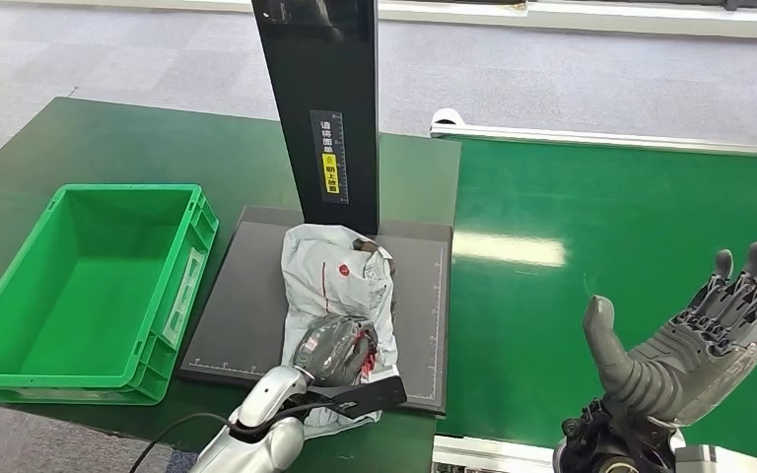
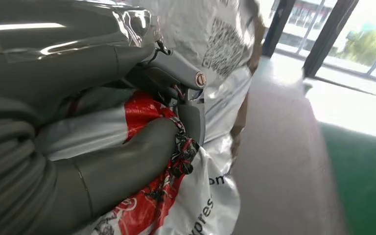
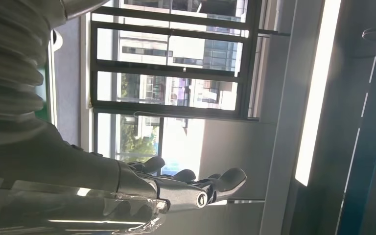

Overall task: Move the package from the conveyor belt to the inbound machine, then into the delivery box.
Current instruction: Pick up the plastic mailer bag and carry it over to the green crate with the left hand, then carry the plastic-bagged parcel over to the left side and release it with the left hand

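Grey carpeted floor (image 1: 601, 69) was seen beyond a dark green table (image 1: 108, 148), on which a grey scanning platform (image 1: 246, 296) of the inbound machine was set, with its black upright column (image 1: 320, 108) rising from the far edge. A white package (image 1: 340, 281), printed in red, was found lying on the platform, running from the column's foot to the near edge, over which its near end hung slightly. Bare platform was left on both sides of it, wider on the left. The left hand (image 1: 333, 352) was observed clenched on the package's near end; in the left wrist view the thumb (image 2: 127, 161) and fingers (image 2: 191, 117) were pressed into the crumpled wrapping (image 2: 210, 196). A green delivery box (image 1: 20, 365) was noted just beside the platform's left edge, its inside unoccupied. To the right, the bright green conveyor belt (image 1: 601, 217) was bounded by a silver rail (image 1: 601, 138) at its far edge. The right hand (image 1: 695, 340) was held above the belt, palm up, fingers spread and holding nothing.
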`<state>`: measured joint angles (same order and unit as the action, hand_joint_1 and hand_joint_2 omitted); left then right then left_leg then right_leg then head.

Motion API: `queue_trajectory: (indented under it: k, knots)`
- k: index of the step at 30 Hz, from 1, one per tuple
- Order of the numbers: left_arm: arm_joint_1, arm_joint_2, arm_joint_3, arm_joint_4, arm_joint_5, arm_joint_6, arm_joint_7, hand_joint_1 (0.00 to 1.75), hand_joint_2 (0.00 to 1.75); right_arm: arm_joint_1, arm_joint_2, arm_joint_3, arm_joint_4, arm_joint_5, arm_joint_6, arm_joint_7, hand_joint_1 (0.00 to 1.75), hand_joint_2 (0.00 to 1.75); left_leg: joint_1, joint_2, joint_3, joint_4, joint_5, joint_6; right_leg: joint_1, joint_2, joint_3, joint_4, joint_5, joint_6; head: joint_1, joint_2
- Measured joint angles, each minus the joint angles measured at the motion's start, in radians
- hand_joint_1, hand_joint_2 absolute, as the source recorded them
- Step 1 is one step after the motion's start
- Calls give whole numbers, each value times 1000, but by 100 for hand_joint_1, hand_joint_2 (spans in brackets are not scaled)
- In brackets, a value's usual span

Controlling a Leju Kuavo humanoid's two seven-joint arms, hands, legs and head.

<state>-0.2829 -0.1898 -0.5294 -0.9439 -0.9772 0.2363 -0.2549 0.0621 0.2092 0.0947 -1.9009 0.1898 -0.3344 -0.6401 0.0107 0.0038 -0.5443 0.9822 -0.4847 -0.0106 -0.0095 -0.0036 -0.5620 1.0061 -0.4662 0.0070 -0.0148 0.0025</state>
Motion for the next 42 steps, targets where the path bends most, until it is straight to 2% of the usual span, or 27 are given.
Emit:
queue_trajectory:
  k: [3, 7, 12, 16, 19, 22, 24, 26, 30, 36, 40, 42]
  knots:
    - [46, 5, 15, -93, 102, 39, -78, 175, 175, 0, 0, -3, 0, -5, -3, 0, 0, 175, 0, 0, -2, 0, 0, 0, 0, 0, -2, 0, 0, 0, 0, 0]
    - [94, 24, 21, -303, 239, 79, -142, 175, 175, -1, 0, -5, 1, -12, -16, -1, 0, 175, 0, 0, -5, 0, 0, 0, 0, 0, -4, 0, 0, 0, 0, 0]
    - [124, 55, 37, -546, 314, 149, -205, 175, 175, -1, 0, -6, 3, -14, -30, -10, 0, 175, 0, 0, -6, 0, 0, 0, 0, 0, -6, 0, 0, 0, 0, 0]
    - [141, 78, 53, -691, 350, 227, -264, 175, 175, 0, 0, -6, 5, -21, -41, -17, 0, 175, 0, 0, -6, 0, 0, 0, 0, 0, -6, 0, 0, 0, 0, 0]
    - [141, 93, 68, -759, 360, 274, -278, 175, 175, 1, 0, -6, 7, -29, -48, -21, 0, 175, 0, 0, -6, 0, 0, 0, 0, 0, -6, 0, 0, 0, 0, 0]
    - [125, 104, 95, -785, 348, 323, -248, 175, 175, 0, 0, -5, 10, -34, -49, -23, 0, 175, 0, 0, -6, 0, 0, 0, 0, 0, -6, 0, 0, 0, 0, 0]
    - [86, 112, 134, -769, 334, 332, -187, 175, 175, -3, 0, 0, 14, -38, -49, -23, 0, 175, 0, 0, -5, 0, 1, 0, 0, 0, -5, 0, 0, 0, 0, 0]
    - [33, 120, 186, -726, 328, 303, -119, 175, 175, -8, 0, 6, 19, -43, -48, -24, 0, 175, 0, 0, -5, 0, 2, 0, 0, -1, -5, 0, 1, -1, 0, 0]
    - [-104, 145, 306, -542, 285, 253, -2, 175, 175, -28, -2, 19, 36, -64, -38, -24, 0, 175, 1, 0, -5, 0, 4, -2, 1, 0, -6, 1, 3, -2, 0, 0]
    - [-301, 188, 483, -183, 318, 234, 1, 175, 175, -56, -6, 33, 67, -80, -40, -19, 0, 175, 1, 2, -5, 0, 5, -3, 2, 1, -7, 1, 4, -4, 0, 0]
    - [-355, 201, 535, -44, 328, 237, -10, 175, 175, -63, -7, 36, 79, -83, -45, -18, 0, 175, 1, 2, -7, 0, 5, -3, 2, 1, -9, 1, 4, -4, 0, 0]
    - [-373, 205, 548, 4, 319, 240, 12, 175, 175, -66, -7, 37, 83, -83, -49, -17, 0, 175, 1, 2, -9, 0, 5, -3, 1, 1, -9, 1, 4, -4, 0, 0]
